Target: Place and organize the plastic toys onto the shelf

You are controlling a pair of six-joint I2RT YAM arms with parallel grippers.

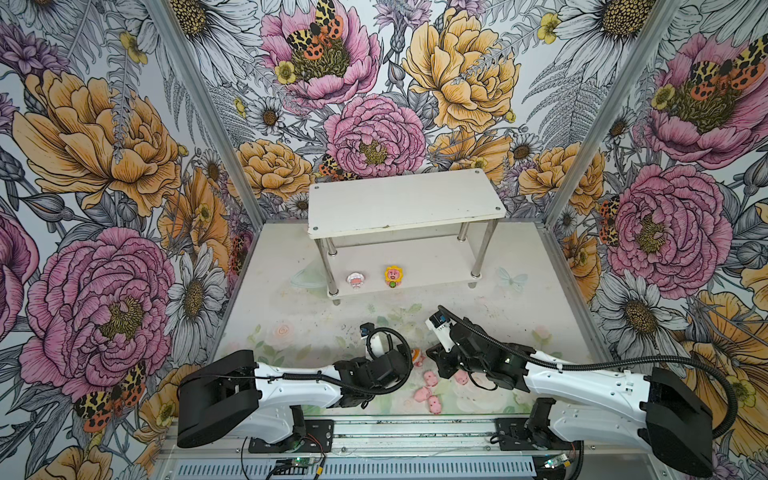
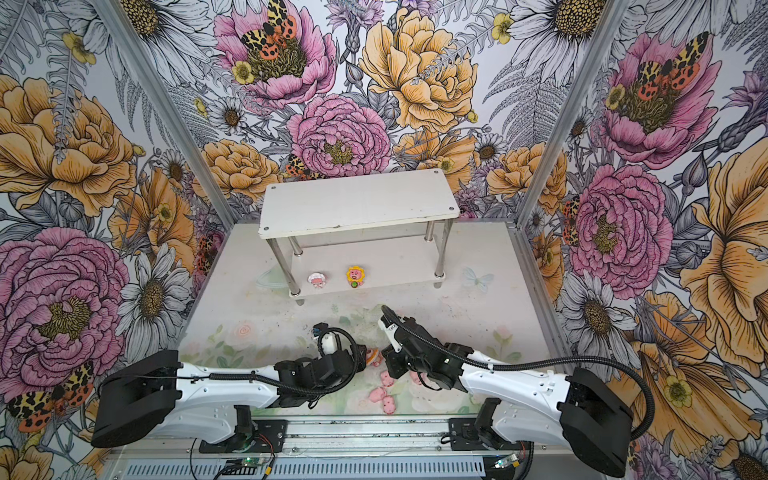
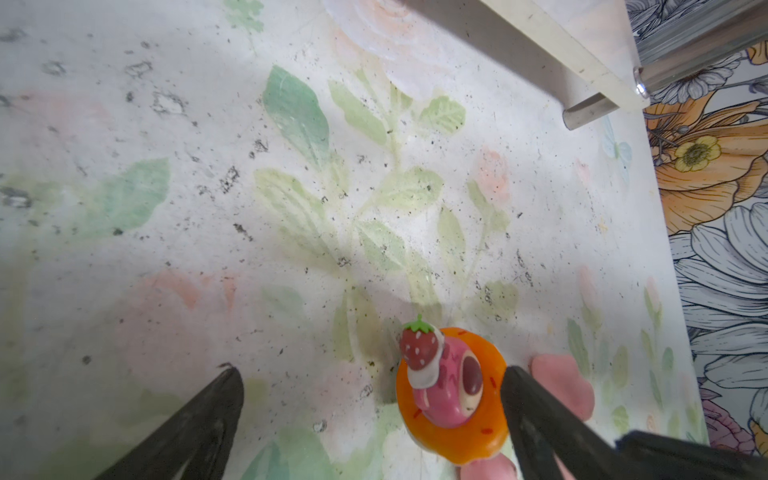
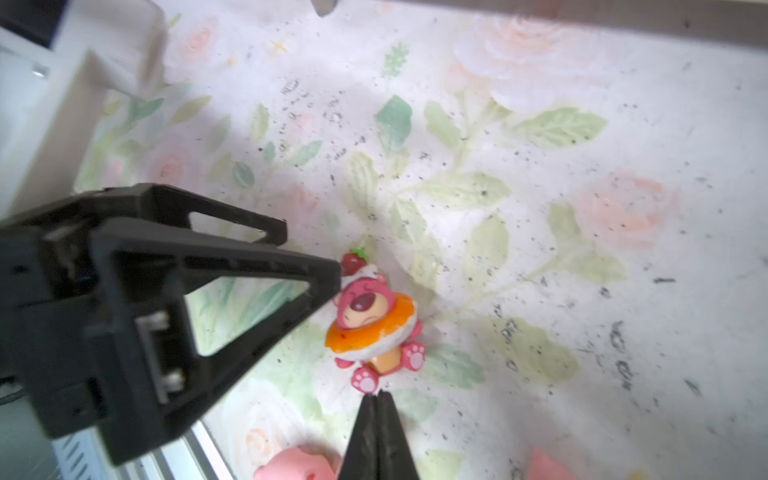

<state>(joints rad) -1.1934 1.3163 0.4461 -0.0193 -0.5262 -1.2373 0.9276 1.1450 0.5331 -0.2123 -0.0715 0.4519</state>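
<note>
Pickup step: the orange toy [image 3: 453, 395] stands on the near table [image 1: 291, 328]. The left gripper [image 3: 372, 374], spread wide, straddles it, and the right gripper [image 4: 378, 399] waits beside it, pressed together. Next, I'd say: squeeze gently and carry it to the far shelf [image 1: 399, 203].

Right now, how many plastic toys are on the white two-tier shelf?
2, both on the lower tier: white-hooded figure at left, yellow sunflower figure beside it. The tier's back is partly hidden.
</note>
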